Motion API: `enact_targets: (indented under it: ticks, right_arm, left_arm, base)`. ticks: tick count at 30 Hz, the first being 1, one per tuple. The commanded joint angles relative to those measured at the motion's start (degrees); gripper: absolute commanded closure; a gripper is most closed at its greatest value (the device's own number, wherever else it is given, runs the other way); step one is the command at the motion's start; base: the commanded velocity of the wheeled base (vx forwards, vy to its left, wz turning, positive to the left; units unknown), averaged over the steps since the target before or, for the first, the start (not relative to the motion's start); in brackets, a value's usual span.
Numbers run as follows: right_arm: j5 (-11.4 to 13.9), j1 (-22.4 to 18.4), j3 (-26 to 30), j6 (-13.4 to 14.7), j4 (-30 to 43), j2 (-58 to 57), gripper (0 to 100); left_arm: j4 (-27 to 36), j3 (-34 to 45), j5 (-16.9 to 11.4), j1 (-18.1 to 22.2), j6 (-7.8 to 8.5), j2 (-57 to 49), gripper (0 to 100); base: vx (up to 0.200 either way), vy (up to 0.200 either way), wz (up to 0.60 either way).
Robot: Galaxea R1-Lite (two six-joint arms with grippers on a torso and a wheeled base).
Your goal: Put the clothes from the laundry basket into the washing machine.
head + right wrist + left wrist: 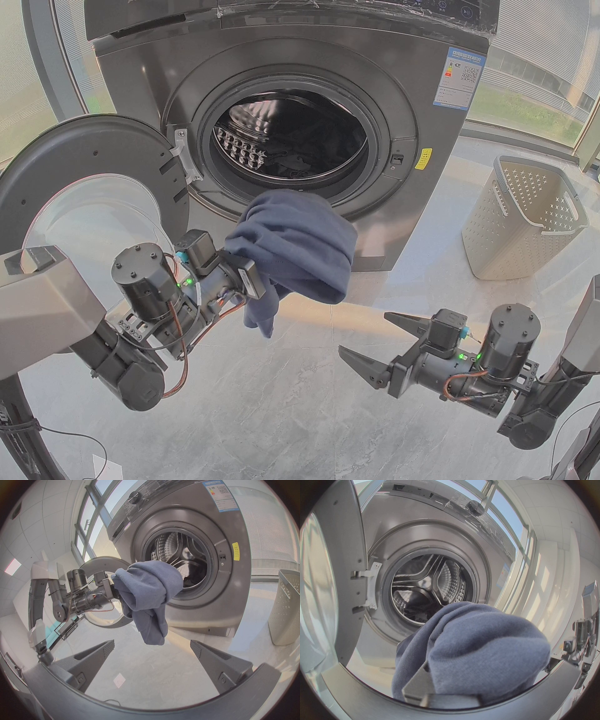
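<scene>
Navy garment [294, 244] bunched in left claw [265, 275], loose end hanging down

- Blue-and-white label [459, 78], upper right of the washing machine [156, 69] front: I see a QR code, but the print is too small to read.
- Yellow sticker [423, 159], right of the door opening [290, 134]: illegible to me.
</scene>
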Motion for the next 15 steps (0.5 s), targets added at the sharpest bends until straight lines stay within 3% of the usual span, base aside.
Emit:
enact_targets:
  ticks: [1, 6, 8, 9, 15]
  right_arm:
    - [1.24, -0.36, 5.24, -0.84, -2.68, -3.27, 0]
    - [0.89, -2.73, 4.98, -0.67, -2.59, -3.27, 0]
    - [0.72, -3.08, 4.72, -0.49, -2.68, -3.01, 0]
    - [0.54, -3.17, 4.63, -0.40, -2.68, -2.48, 0]
    - [-3.50, -2.91, 4.98, 0.39, -2.59, -1.34, 0]
  left_arm:
    - [-0.10, 9.83, -0.41, -0.53, 1.69, -5.90, 100]
    - [-0.01, 18.45, -2.17, -1.32, 1.61, -15.13, 100]
    - [-0.01, 19.85, -5.16, 0.61, 1.08, -16.01, 100]
    - [-0.01, 20.82, -6.56, 1.05, 1.69, -15.92, 100]
    - [-0.01, 22.40, -7.27, 1.49, 1.78, -15.22, 100]
  base:
    - [0.000, 0.000, 0.00]
    - [0.000, 0.000, 0.00]
    - [0.000, 0.000, 0.00]
    - [0.000, 0.000, 0.00]
    - [0.000, 0.000, 0.00]
